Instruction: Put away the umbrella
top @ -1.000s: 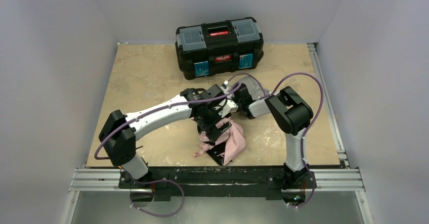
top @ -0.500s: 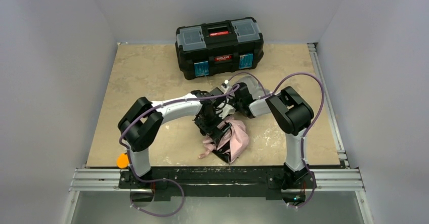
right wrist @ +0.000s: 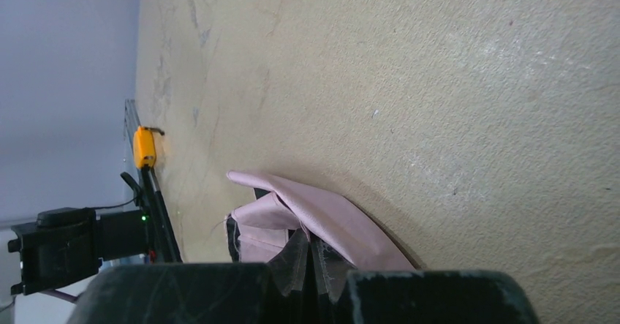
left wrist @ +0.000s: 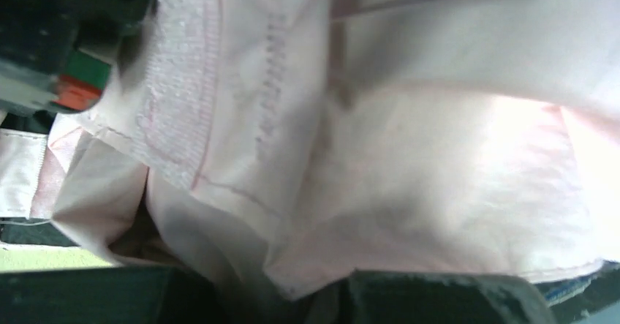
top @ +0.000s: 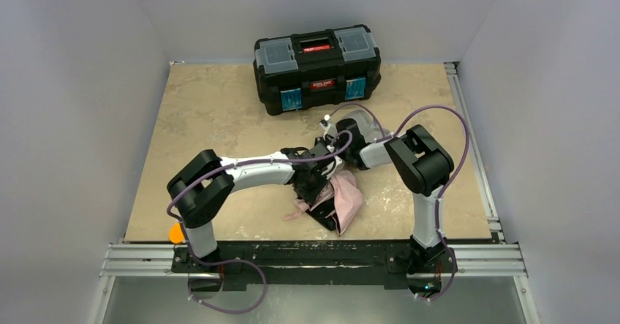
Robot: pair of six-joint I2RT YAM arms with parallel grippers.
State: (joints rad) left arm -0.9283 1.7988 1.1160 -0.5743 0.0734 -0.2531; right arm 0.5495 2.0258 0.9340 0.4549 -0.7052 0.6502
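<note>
- At the near edge, the aluminium rail (top: 139,260) carries both arm bases. A small orange object (top: 175,232) sits just beside the left base; no writing shows on it.
- The umbrella (top: 345,201) lies collapsed on the tan table (top: 212,112), near the front edge and between the two arms. Its pale pink fabric is crumpled over black ribs.
- A pink strap (top: 296,211) trails off the umbrella's left side onto the table.
- The left gripper (top: 316,191) points down into the umbrella's left part. In its wrist view the jaws stand narrow, with pink fabric bunched in the gap between them.
- That same view is filled with folded cloth and a stitched tab with a fuzzy strip (left wrist: 175,104). No print or label can be read on it.
- The right gripper (top: 335,172) reaches in from the far right. Its jaws are pressed together on a thin fold at the fabric's edge, and the pink cloth spreads out from them over the table.
- At the far edge, well apart from the umbrella, stands a closed black toolbox (top: 318,64) with two clear-lidded compartments on top.
- Its front bears a red label (top: 322,84) with white lettering too small to read, flanked by two blue latches (top: 291,99).
</note>
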